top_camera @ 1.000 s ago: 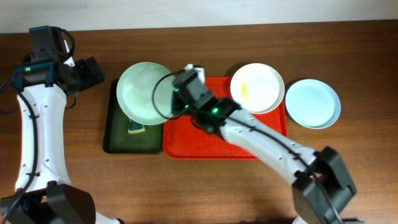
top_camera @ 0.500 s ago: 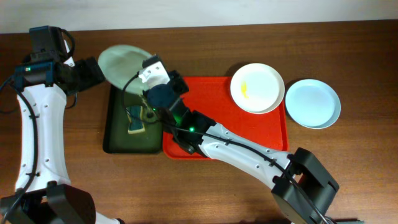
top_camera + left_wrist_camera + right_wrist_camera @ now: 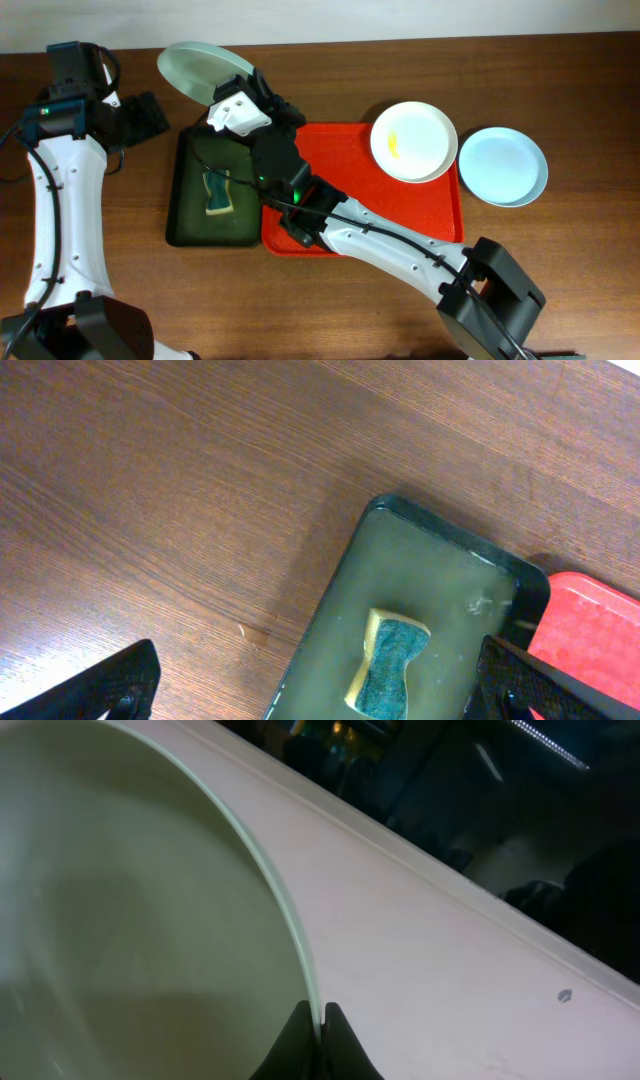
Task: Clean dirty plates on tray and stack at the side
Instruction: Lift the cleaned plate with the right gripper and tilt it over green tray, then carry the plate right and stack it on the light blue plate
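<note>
Three plates: the white plate point(image 3: 414, 141), yellow-smeared, lies in the red tray point(image 3: 440, 200); the pale blue plate point(image 3: 503, 166) just right of it; the pale green plate point(image 3: 195, 68) tilts beyond its left end, rim pinched by our right gripper point(image 3: 316, 1020). Our left gripper point(image 3: 315, 680) gapes. Left of the red tray, the dark green tray point(image 3: 190, 200) holds a sponge point(image 3: 388, 663).

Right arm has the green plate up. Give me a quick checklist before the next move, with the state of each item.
1. Right fingers shut on the green plate at its rim: ok.
2. Green plate free of smears: cannot tell, only part of it shows.
3. Left fingers open, holding nothing: ok.
4. Sponge lying free in the dark green tray: ok.
5. White plate on the red tray clean: not ok, yellow smear.
6. Blue plate off the red tray, on the table: ok.
</note>
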Controlling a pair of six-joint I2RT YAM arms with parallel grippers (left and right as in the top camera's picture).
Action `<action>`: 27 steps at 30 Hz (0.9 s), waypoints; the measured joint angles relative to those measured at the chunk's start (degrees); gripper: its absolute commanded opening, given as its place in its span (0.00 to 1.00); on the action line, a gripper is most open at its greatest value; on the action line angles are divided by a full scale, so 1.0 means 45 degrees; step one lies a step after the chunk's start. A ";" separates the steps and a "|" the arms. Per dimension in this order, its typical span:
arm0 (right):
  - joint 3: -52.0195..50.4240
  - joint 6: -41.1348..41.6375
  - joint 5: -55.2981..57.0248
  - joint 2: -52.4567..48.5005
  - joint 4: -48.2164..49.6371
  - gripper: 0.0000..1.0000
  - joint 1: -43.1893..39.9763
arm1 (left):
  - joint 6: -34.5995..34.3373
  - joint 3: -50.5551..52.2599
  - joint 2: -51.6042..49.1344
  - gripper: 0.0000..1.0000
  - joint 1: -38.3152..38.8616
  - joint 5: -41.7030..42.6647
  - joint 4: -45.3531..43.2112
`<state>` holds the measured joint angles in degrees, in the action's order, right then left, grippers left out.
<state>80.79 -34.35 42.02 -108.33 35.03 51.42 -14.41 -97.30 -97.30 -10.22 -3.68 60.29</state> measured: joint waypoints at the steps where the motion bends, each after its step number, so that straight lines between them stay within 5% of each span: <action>1: 0.0000 -0.0034 0.0000 0.0000 -0.0005 0.04 0.0000 | 0.0000 0.0000 0.0000 0.99 0.0000 0.0000 0.0000; 12: 0.0015 0.0704 -0.0005 0.0000 -0.2079 0.04 -0.0316 | 0.0000 0.0000 0.0000 0.99 0.0000 0.0000 0.0005; 17: 0.0141 0.7752 -0.0709 0.0029 -0.7669 0.04 -0.1039 | 0.0000 0.0000 0.0000 0.99 0.0000 0.0005 0.0005; 20: 0.0092 1.2177 -0.3925 0.0010 -0.9753 0.04 -0.1899 | 0.0000 0.0000 0.0000 0.99 0.0000 0.0000 0.0019; 27: 0.0092 1.4158 -1.0870 0.0306 -1.1720 0.04 -0.5639 | 0.0000 0.0000 0.0000 0.99 0.0005 0.0005 0.0024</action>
<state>81.21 29.36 -6.90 -106.96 -17.72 26.04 -14.41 -97.30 -97.30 -10.20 -3.66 60.40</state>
